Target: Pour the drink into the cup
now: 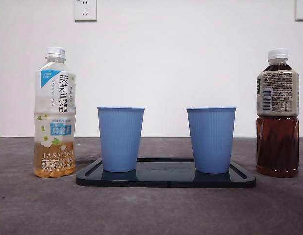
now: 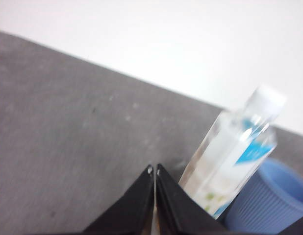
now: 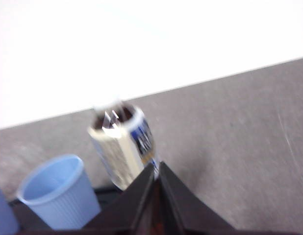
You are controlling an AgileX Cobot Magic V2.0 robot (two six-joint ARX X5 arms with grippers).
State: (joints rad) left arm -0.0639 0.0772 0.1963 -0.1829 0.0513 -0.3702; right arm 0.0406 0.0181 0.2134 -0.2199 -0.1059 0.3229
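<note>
Two blue ribbed cups (image 1: 120,138) (image 1: 211,139) stand upright on a black tray (image 1: 166,179). A jasmine tea bottle (image 1: 54,112) with a white cap stands left of the tray, and a dark tea bottle (image 1: 277,115) stands right of it. Neither arm shows in the front view. In the left wrist view my left gripper (image 2: 155,171) is shut and empty, apart from the jasmine bottle (image 2: 230,152) and a cup (image 2: 269,200). In the right wrist view my right gripper (image 3: 157,166) is shut and empty, with the dark bottle (image 3: 123,147) and a cup (image 3: 58,193) beyond its tips.
The grey table (image 1: 151,210) meets a white wall at the back. Two wall sockets (image 1: 85,10) sit high on that wall.
</note>
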